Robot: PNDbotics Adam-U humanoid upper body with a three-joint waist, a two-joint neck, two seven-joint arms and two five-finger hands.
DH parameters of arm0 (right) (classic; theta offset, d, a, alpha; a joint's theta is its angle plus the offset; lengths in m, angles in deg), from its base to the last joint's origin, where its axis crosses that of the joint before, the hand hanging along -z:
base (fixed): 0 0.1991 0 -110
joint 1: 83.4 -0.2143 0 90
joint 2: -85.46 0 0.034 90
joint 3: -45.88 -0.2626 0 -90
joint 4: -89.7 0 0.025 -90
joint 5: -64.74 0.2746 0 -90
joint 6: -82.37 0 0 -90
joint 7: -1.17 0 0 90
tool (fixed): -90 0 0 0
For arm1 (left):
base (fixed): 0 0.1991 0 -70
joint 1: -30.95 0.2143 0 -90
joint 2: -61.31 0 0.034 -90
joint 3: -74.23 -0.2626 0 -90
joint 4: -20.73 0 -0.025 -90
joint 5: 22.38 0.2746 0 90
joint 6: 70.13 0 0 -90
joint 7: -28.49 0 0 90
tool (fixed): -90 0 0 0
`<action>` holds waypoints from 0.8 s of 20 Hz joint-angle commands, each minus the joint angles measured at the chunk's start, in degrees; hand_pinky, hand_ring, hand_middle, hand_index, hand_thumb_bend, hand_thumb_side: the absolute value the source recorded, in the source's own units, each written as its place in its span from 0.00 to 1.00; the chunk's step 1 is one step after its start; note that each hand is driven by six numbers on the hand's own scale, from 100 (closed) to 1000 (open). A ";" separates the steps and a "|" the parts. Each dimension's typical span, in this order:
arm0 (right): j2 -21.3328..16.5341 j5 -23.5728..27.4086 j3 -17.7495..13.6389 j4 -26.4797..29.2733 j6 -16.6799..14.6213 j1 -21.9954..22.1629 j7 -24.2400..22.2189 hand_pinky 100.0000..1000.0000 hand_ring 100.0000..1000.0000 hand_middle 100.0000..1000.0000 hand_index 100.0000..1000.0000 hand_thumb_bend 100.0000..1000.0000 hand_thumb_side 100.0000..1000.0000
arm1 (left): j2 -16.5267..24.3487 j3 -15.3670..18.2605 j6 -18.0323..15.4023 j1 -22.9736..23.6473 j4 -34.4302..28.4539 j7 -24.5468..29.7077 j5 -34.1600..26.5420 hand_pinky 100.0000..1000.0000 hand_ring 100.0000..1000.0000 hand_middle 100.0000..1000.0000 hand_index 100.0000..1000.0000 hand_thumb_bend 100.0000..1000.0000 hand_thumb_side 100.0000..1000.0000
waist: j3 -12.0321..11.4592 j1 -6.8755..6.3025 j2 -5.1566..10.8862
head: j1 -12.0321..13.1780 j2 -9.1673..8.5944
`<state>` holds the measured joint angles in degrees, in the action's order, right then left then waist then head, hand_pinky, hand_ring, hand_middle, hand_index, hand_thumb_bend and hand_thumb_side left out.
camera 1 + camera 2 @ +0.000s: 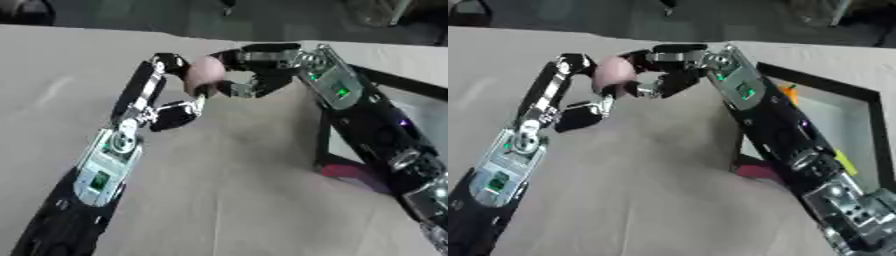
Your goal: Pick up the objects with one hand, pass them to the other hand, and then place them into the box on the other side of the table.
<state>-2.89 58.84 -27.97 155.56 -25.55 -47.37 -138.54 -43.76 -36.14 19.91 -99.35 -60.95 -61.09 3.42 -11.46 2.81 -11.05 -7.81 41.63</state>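
Both hands meet above the middle of the table, which is covered with a beige cloth. Between them there is a small pink ball, held up in the air, away from the cloth. The left hand comes from the lower left; its fingers are curled around the left side of the ball and one finger reaches the lower front of it. The right hand comes from the right side, and its fingers are bent toward the ball from the right and from below. They look to touch it, but it is not clear how much they close around it. The box with a black rim stands on the right side of the table, beside the right arm. Inside it some small things are visible, orange, yellow and dark pink, too unclear to name.
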 commanded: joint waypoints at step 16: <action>-0.25 6.49 -1.31 2.42 4.96 -0.91 -2.26 0.96 1.00 0.53 0.56 0.00 0.29 | -0.64 -0.33 -0.86 -0.92 -0.42 0.27 -1.58 0.78 0.53 0.43 0.47 0.00 0.00 | 0.17 0.37 1.30 | -0.60 -0.77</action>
<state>-2.86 64.80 -28.74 156.48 -20.58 -47.32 -140.66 -44.26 -36.48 19.25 -99.34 -60.61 -60.69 2.12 -11.36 2.81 -11.05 -8.25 41.62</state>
